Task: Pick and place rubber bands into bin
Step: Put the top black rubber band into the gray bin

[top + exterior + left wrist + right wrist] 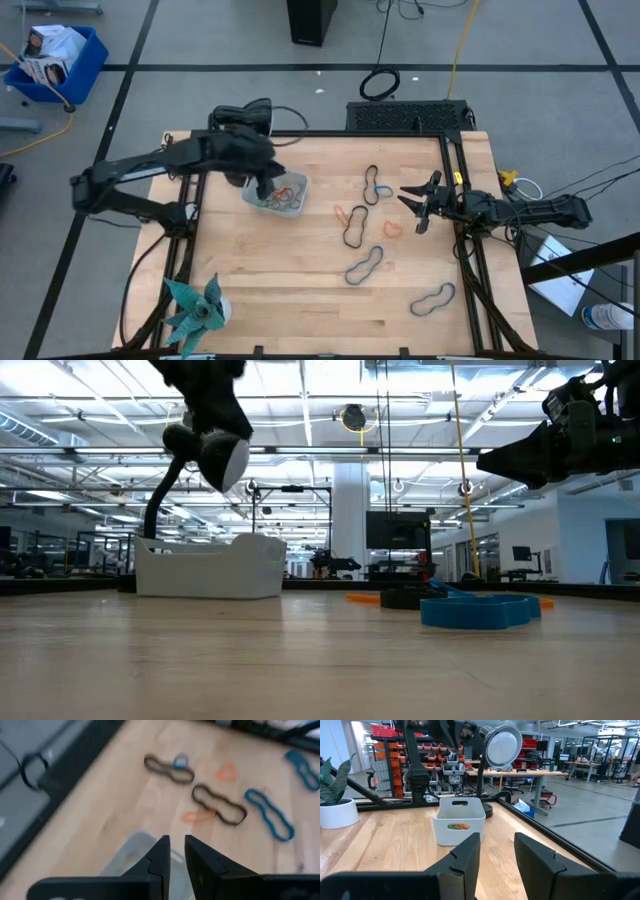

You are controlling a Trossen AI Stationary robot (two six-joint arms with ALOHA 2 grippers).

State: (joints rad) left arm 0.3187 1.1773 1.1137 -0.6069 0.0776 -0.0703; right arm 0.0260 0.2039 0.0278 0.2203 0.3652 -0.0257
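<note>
Left gripper (265,186) hangs right over the bin (297,183), fingers nearly closed with only a slim gap and nothing between them that I can see, though the wrist view is smeared enough that a thin band could hide there. So this reads as the drop-off stage. The bin sits at the table's left-centre with a few bands (283,197) already inside. More bands (364,265) lie scattered on the wood to the right, well apart from the bin. Next call: swing out, pick one loop, come down with the fingers spread and pinch a strand flat against the table. The left arm is stretched in from the left edge, wrist bent down. Right gripper (420,206) waits at the right edge, raised, fingers parted, empty.
</note>
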